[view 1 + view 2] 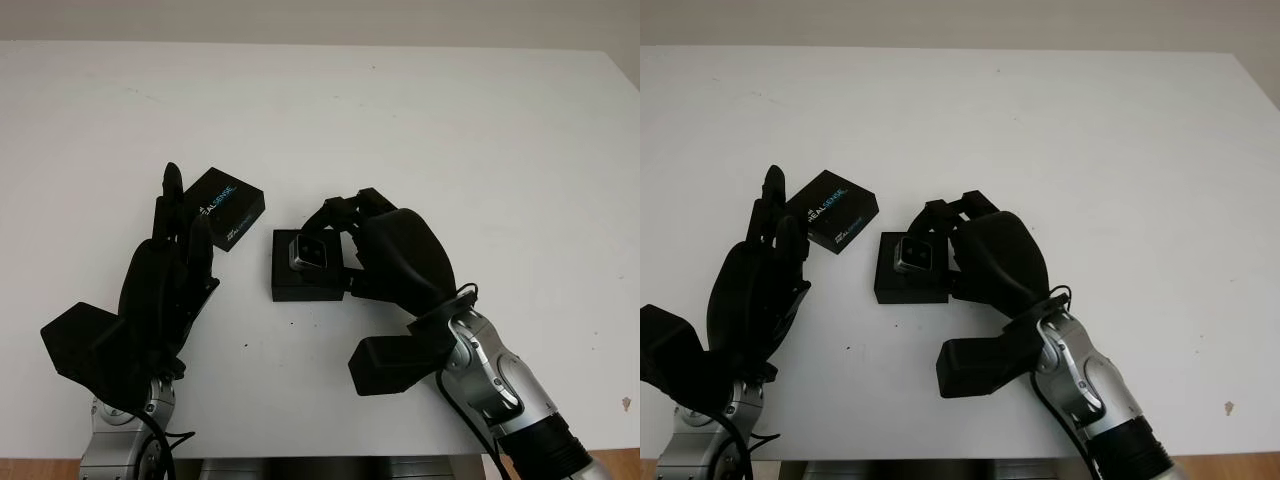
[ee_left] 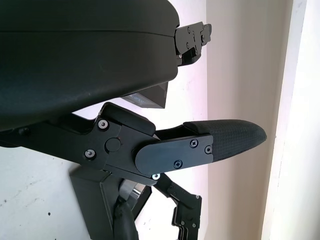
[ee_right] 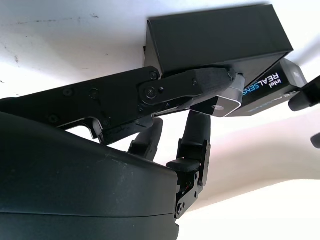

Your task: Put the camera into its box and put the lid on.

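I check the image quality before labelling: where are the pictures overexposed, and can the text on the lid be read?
Left eye view: the white table is evenly lit, and the lid beside the left hand has small print. Right wrist view: the right hand holds the camera over the box; "REALSENSE" is readable, the background blown out. Left wrist view: bright wash beyond the fingers.

Head stereo pair looks down at the table; wrist cameras sit close above it.
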Available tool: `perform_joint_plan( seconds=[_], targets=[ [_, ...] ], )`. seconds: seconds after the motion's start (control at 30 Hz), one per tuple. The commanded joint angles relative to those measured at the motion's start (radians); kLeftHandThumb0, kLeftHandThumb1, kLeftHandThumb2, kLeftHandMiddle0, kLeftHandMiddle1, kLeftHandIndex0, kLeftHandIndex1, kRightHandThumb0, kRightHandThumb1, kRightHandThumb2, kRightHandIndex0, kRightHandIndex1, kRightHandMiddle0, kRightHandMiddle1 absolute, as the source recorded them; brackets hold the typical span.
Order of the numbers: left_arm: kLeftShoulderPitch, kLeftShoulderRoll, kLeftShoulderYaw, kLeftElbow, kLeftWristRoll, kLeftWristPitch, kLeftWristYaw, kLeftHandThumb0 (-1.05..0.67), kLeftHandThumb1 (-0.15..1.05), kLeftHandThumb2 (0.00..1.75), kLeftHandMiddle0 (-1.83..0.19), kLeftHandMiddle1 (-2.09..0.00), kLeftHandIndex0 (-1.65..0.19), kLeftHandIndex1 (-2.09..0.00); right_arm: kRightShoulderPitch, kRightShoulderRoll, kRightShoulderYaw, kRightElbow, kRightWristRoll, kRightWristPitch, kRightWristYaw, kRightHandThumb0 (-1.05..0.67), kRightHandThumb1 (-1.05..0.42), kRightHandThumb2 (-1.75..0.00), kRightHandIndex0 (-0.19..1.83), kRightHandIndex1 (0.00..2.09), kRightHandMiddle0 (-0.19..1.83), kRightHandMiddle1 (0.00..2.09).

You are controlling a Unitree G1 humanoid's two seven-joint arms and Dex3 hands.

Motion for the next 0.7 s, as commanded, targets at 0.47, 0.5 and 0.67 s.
perform_joint_plan(
  seconds=[0.47, 0.5, 0.67],
  targets=[
    [0.010, -0.022, -0.026, 0.009, 0.015, -0.004, 0.017, -0.82, 1.05, 0.58, 0.19, 0.00, 0.19, 0.00, -0.071, 0.009, -0.033, 0.046, 0.067, -0.111, -0.097, -0.41, -1.05, -0.21, 0.21, 1.15, 0.43, 2.09],
    [0.009, -0.025, -0.030, 0.011, 0.018, -0.005, 0.019, -0.82, 1.05, 0.58, 0.19, 0.00, 0.19, 0.00, -0.077, 0.010, -0.037, 0.041, 0.072, -0.118, -0.099, -0.41, -1.05, -0.21, 0.21, 1.15, 0.44, 2.09],
    [0.005, -0.038, -0.051, 0.013, 0.036, 0.001, 0.033, -0.84, 1.05, 0.59, 0.19, 0.00, 0.19, 0.00, -0.101, 0.009, -0.054, 0.013, 0.092, -0.140, -0.091, -0.42, -1.05, -0.22, 0.19, 1.17, 0.45, 2.09]
  ],
)
